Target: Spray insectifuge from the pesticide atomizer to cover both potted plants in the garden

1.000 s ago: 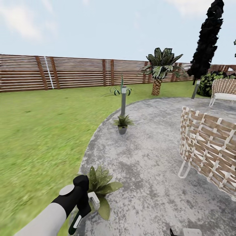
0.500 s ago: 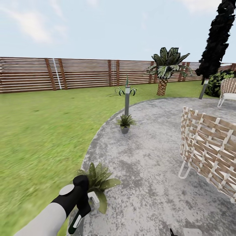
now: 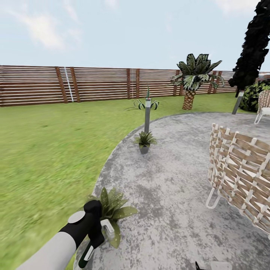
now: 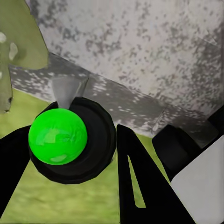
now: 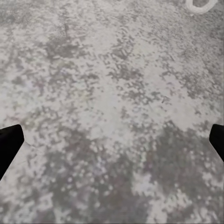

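My left gripper (image 3: 95, 235) is shut on the pesticide atomizer (image 3: 86, 255), a dark green bottle with a white label and a whitish trigger head, low at the left of the head view. In the left wrist view the atomizer (image 4: 57, 136) sits between the black fingers of the left gripper (image 4: 70, 156). One potted plant (image 3: 114, 207) stands right behind the atomizer at the patio's edge. The other potted plant (image 3: 144, 140) is farther off, at the foot of a bollard lamp. My right gripper (image 5: 112, 144) hangs open over bare patio stone.
A grey bollard lamp (image 3: 147, 114) rises behind the far plant. A woven chair (image 3: 243, 174) stands on the round stone patio (image 3: 168, 195) at the right. Lawn (image 3: 48, 157) spreads left, ringed by a slatted fence (image 3: 97, 84), with a palm tree (image 3: 193, 80) at the back.
The whole view has swung a little leftward, so fence, palm and chair sit further right in the picture. My left arm still holds the atomizer the same way.
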Robot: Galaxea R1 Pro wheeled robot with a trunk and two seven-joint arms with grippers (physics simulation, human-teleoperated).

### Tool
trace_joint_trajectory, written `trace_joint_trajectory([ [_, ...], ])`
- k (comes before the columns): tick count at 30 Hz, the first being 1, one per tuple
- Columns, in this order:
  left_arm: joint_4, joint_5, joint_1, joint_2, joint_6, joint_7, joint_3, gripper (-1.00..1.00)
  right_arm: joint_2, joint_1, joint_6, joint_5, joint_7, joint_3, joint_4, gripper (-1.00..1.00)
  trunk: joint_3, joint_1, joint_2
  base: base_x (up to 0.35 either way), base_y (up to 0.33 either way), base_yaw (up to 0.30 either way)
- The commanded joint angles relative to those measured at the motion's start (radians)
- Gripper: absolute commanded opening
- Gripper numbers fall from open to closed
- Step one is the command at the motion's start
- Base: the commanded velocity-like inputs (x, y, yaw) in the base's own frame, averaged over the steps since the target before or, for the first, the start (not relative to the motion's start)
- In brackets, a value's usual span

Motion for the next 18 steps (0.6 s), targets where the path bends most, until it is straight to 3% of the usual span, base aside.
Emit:
trace_joint_trajectory([
  [1, -0.001, -0.009, -0.001, 0.0, 0.007, -0.009, -0.001, -1.0, 0.0, -0.001, -0.003, 0.01, -0.005, -0.005, 0.001, 1.0, -0.001, 0.0, 0.0, 0.012, -0.018, 0.257],
  [10, -0.002, -0.009, -0.001, -0.002, 0.008, -0.008, -0.001, -1.0, 0.0, -0.001, -0.003, 0.01, -0.005, -0.005, 0.001, 1.0, -0.001, 0.0, 0.0, 0.008, -0.013, 0.27],
  [13, -0.001, -0.008, -0.001, -0.002, 0.008, -0.008, -0.001, -1.0, 0.0, -0.001, -0.003, 0.01, -0.005, -0.005, 0.001, 1.0, -0.001, 0.0, 0.0, 0.099, -0.119, 0.01],
  [18, -0.01, -0.008, -0.048, -0.046, 0.009, -0.009, 0.0, -1.0, 0.0, -0.001, -0.003, 0.01, -0.005, -0.005, 0.001, 1.0, -0.001, 0.0, 0.0, 0.012, -0.014, 0.001],
])
